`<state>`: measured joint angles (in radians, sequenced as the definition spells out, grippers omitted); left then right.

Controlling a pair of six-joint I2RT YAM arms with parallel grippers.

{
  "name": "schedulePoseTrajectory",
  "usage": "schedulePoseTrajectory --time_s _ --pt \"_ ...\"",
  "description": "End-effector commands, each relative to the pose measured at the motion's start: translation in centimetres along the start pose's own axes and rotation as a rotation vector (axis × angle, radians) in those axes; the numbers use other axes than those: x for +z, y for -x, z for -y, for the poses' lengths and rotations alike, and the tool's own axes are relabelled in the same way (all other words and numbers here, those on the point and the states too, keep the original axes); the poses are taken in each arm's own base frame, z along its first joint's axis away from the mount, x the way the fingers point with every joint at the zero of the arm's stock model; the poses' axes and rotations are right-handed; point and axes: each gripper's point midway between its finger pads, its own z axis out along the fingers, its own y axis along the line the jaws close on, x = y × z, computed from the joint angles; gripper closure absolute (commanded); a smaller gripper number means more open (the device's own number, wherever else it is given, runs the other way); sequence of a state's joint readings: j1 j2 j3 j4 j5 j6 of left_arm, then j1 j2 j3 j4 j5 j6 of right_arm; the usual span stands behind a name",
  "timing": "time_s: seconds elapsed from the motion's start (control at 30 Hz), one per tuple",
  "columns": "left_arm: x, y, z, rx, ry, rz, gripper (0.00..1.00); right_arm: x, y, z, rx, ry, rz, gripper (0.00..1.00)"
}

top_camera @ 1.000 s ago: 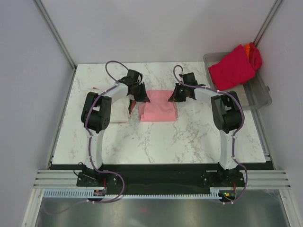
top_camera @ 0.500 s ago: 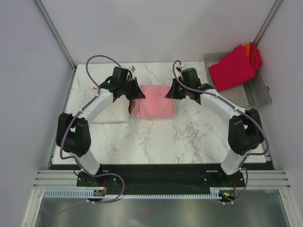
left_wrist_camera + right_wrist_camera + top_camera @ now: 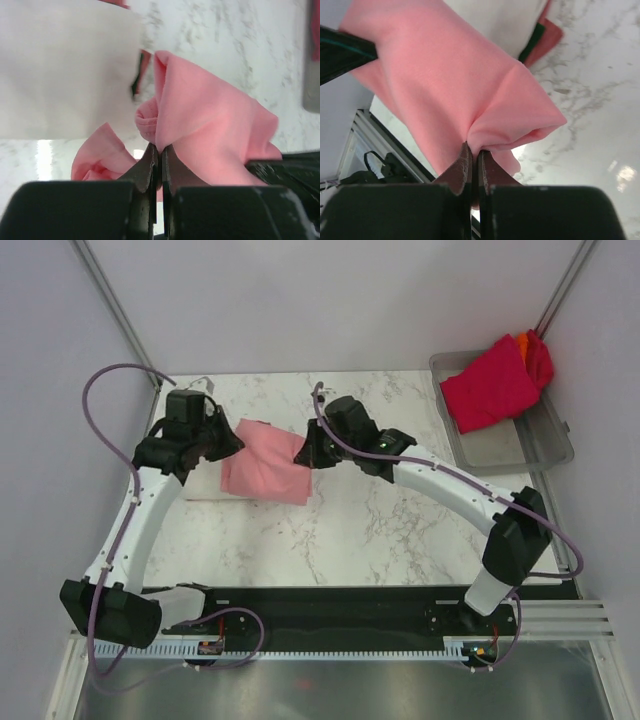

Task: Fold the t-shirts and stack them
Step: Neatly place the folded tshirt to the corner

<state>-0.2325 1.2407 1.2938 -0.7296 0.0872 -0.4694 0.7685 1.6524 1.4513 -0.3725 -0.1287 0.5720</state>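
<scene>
Since last frame, pink t-shirt point(image 3: 266, 473) shifted left over cream t-shirt point(image 3: 65, 65).

The overhead view is bright, lit softly from above: only faint, pale shadows lie on the marble table point(image 3: 400, 530) around the pink t-shirt point(image 3: 265, 475), and the picture is sharp to the edges. In the left wrist view a white glare patch lies on the marble left of the t-shirt, and the dark left gripper point(image 3: 159, 150) in front of it is blurred. In the right wrist view small glare spots shine right of the t-shirt, whose cloth is sharp, while the right gripper point(image 3: 474, 150) below it is out of focus.
</scene>
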Motion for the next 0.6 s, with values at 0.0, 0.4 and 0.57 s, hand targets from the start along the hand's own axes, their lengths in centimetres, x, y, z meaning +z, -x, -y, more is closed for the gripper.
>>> schedulePoseTrajectory --time_s 0.0,0.4,0.57 --pt "-1.5 0.3 -6.0 -0.006 0.201 0.017 0.98 2.4 0.8 -3.3 0.019 0.009 0.037 1.0" --pt "0.2 3.7 -17.4 -0.168 0.465 0.0 0.98 13.2 1.3 -8.3 0.059 0.038 0.074 1.0" --pt "6.7 6.0 -19.6 -0.254 0.47 -0.04 0.98 16.9 4.4 -6.9 0.099 0.004 0.162 1.0"
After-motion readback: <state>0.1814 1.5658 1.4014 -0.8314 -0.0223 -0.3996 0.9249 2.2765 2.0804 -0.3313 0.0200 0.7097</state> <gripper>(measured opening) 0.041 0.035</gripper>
